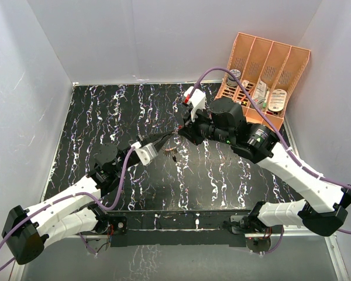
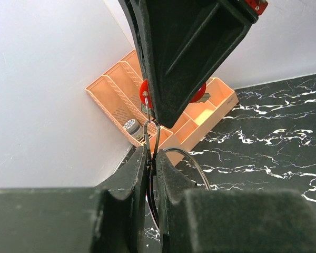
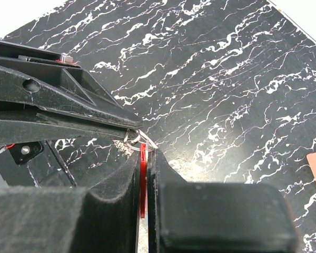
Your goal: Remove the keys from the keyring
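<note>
Pinched narrow on the thin wire of the keyring (image 2: 200, 167), the left tool (image 2: 151, 161) meets the right tool (image 3: 143, 153) tip to tip above the middle of the desk (image 1: 105, 117). That right tool is clamped on the red piece (image 3: 142, 182). The keys (image 1: 171, 154) show as a small bunch just near of the tips; whether they hang or lie on the desk cannot be told. At the far right stands the orange organiser (image 1: 269, 64).

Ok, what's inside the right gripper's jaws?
The right gripper is shut on a thin red piece, seen edge-on. Its fingers cover the rest of it.
</note>
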